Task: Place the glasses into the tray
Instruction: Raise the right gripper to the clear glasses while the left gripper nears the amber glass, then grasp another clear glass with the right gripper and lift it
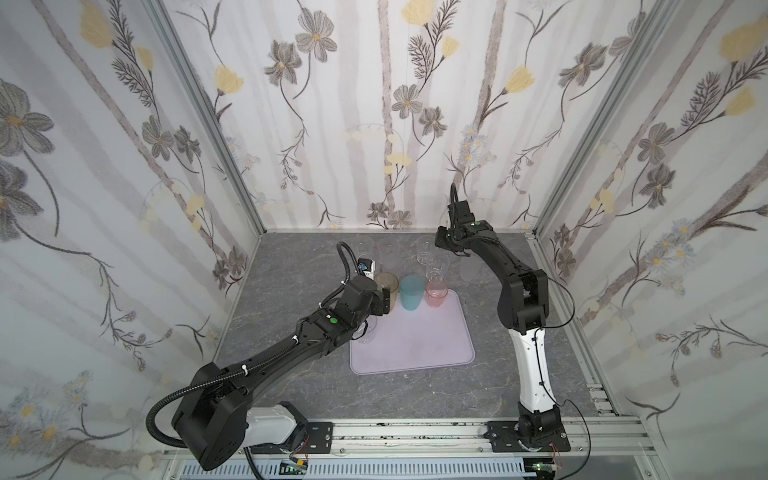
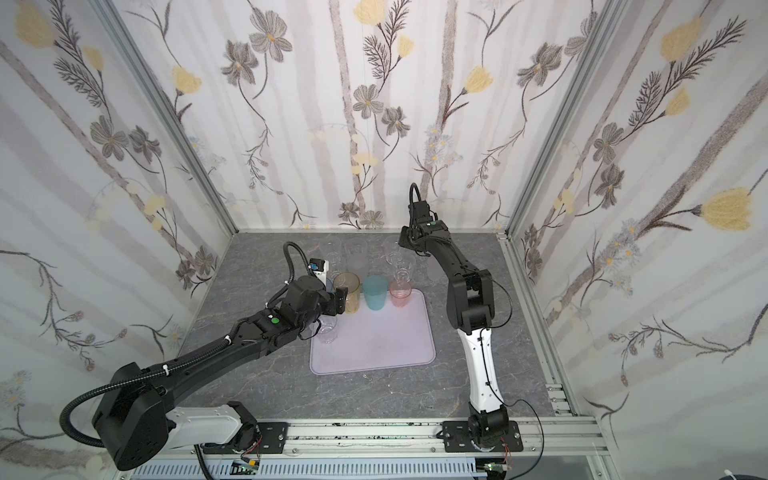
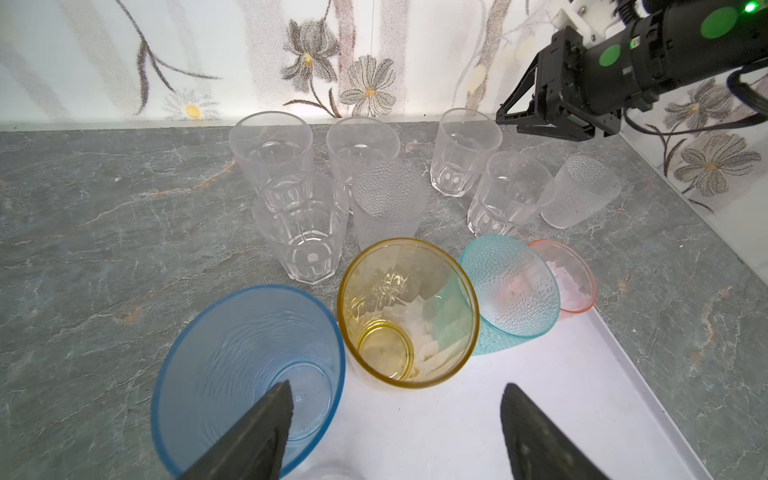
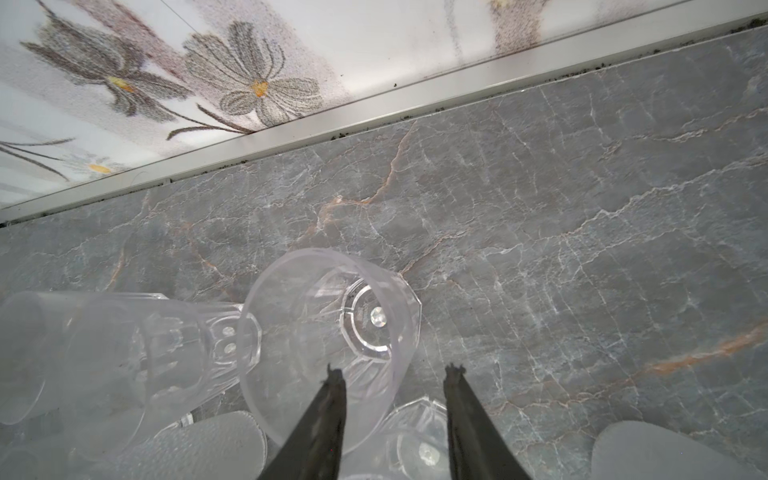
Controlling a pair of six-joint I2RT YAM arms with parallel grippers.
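The lilac tray (image 1: 415, 345) lies mid-table. Amber (image 1: 388, 286), teal (image 1: 412, 293) and pink (image 1: 436, 294) glasses stand along its far edge. In the left wrist view my left gripper (image 3: 397, 399) is open and empty just short of the amber glass (image 3: 407, 311), with one finger over the mouth of the blue glass (image 3: 249, 374). A clear glass (image 2: 328, 330) stands at the tray's left edge under that arm. My right gripper (image 4: 392, 374) is open at the back, its fingers straddling the near wall of a clear glass (image 4: 332, 324).
Several clear glasses (image 3: 270, 145) and frosted glasses (image 3: 582, 191) crowd the grey table behind the tray, close to the back wall (image 1: 374, 166). The right arm (image 3: 602, 75) reaches in over them. Bare tray floor (image 2: 374, 332) lies in front of the tinted glasses.
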